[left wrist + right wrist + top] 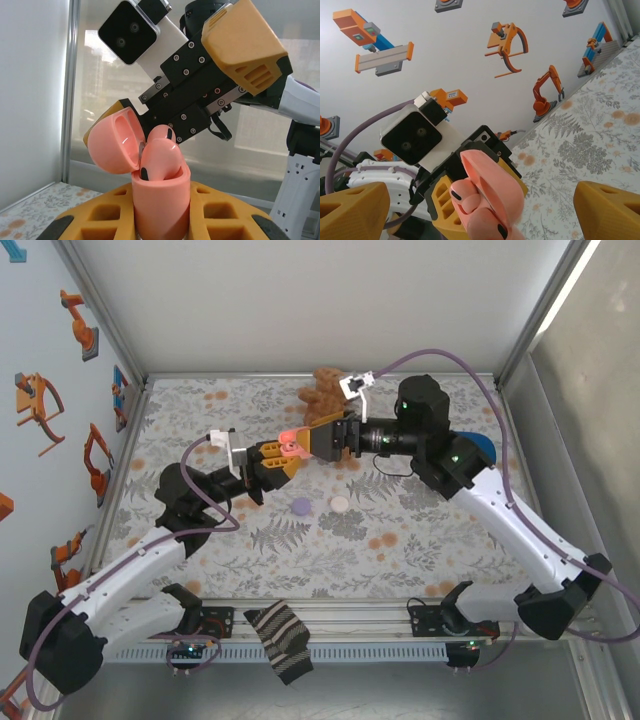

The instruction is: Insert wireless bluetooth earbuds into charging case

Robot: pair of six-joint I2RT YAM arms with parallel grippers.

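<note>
Centre of the overhead view, above the desk (200,420): the left fingers (105,216) are clamped on the charging case (161,200), held upright with its lid hinged open. Two pink earbuds (159,161) sit proud of their wells. The right fingers (351,210) stand wide apart, flanking the case, apparently clear of it. It looks like glossy, light, slippery plastic, so best press gently on each bud's rounded top, never the hinge.

The top camera looks steeply down from behind the arms (130,570) over the whole table (420,540). Both wrist cameras (131,31) sit very close, facing each other across the open case (160,200), which all three views share.
</note>
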